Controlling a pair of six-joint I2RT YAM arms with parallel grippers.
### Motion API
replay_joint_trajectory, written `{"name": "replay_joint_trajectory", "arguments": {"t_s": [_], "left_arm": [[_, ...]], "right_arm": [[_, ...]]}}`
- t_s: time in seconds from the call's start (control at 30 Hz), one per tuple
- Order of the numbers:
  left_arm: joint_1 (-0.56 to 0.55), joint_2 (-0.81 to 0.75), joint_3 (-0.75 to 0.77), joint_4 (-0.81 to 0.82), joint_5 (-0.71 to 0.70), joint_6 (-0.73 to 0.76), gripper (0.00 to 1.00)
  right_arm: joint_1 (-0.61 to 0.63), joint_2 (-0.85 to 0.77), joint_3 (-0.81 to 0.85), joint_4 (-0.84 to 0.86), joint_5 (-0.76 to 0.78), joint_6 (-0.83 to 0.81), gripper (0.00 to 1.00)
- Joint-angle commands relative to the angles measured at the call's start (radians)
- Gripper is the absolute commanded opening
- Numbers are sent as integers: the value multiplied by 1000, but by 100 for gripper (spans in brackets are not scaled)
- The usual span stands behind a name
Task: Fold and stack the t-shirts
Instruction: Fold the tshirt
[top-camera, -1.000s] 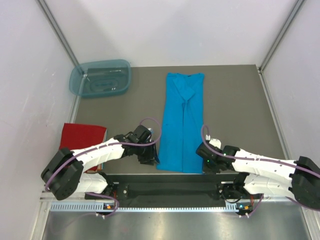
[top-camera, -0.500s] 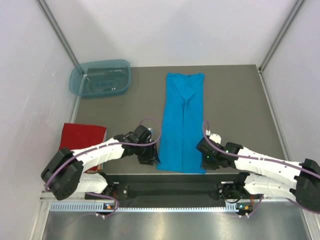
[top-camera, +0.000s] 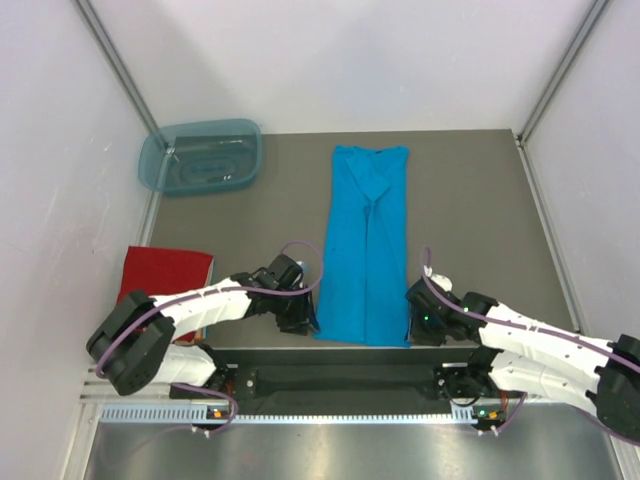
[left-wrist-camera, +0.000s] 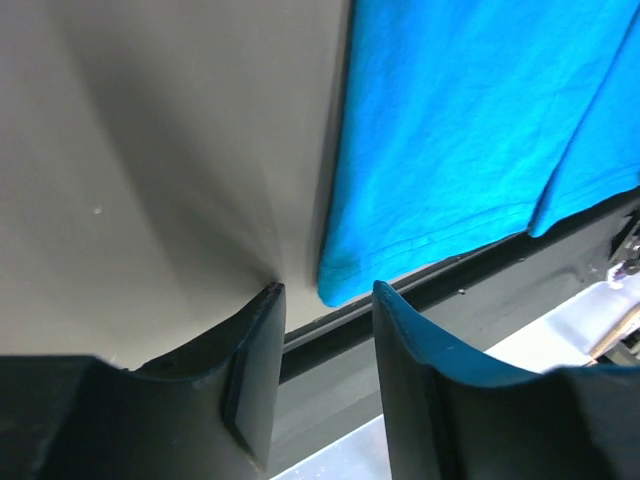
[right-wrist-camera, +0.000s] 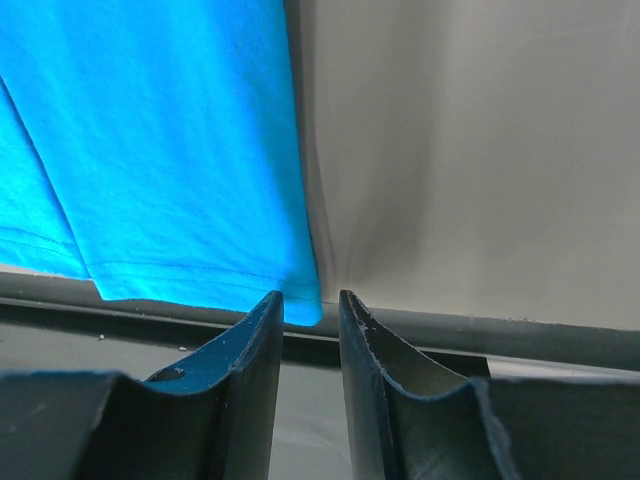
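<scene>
The turquoise t-shirt (top-camera: 366, 250) lies flat as a long narrow strip, collar at the far end, hem at the table's near edge. The red t-shirt (top-camera: 165, 274) lies folded at the near left. My left gripper (top-camera: 303, 320) is low at the hem's near-left corner. In the left wrist view the gripper (left-wrist-camera: 325, 292) is open, with that corner (left-wrist-camera: 338, 280) just beyond its tips. My right gripper (top-camera: 416, 327) is at the near-right corner. In the right wrist view the gripper (right-wrist-camera: 308, 297) is open a little, with the corner (right-wrist-camera: 300, 306) between its tips.
A translucent blue-green tub (top-camera: 201, 156) stands at the far left. The black frame rail (top-camera: 340, 375) runs along the near edge just below both grippers. White walls enclose the table (top-camera: 470, 200) on three sides.
My right gripper has shifted a little to the right and nearer, to the shirt's near-right corner. My left gripper has barely moved. The shirt lies as before.
</scene>
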Motion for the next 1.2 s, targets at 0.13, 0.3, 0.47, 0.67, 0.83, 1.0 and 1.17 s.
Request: {"name": "replay_joint_trajectory", "arguments": {"t_s": [0.13, 0.3, 0.47, 0.67, 0.83, 1.0, 1.17], "left_arm": [[-4, 26, -22, 99, 46, -25, 41], [-7, 28, -40, 111, 46, -39, 35], [-9, 20, -40, 115, 49, -51, 12], [-30, -15, -52, 142, 69, -117, 0], [-70, -55, -56, 142, 65, -179, 0], [-98, -87, -57, 113, 31, -211, 0], [-99, -81, -69, 111, 25, -214, 0]], "right_arm": [[-12, -18, -35, 77, -44, 7, 29], [-12, -30, -64, 78, -44, 23, 28], [-12, -74, -81, 79, -49, 36, 12], [-11, -149, -52, 34, -66, 40, 0], [-11, -171, -29, 12, -75, 34, 0], [-1, -194, -46, 22, -87, 48, 0], [-1, -215, -34, 2, -76, 45, 0]]}}
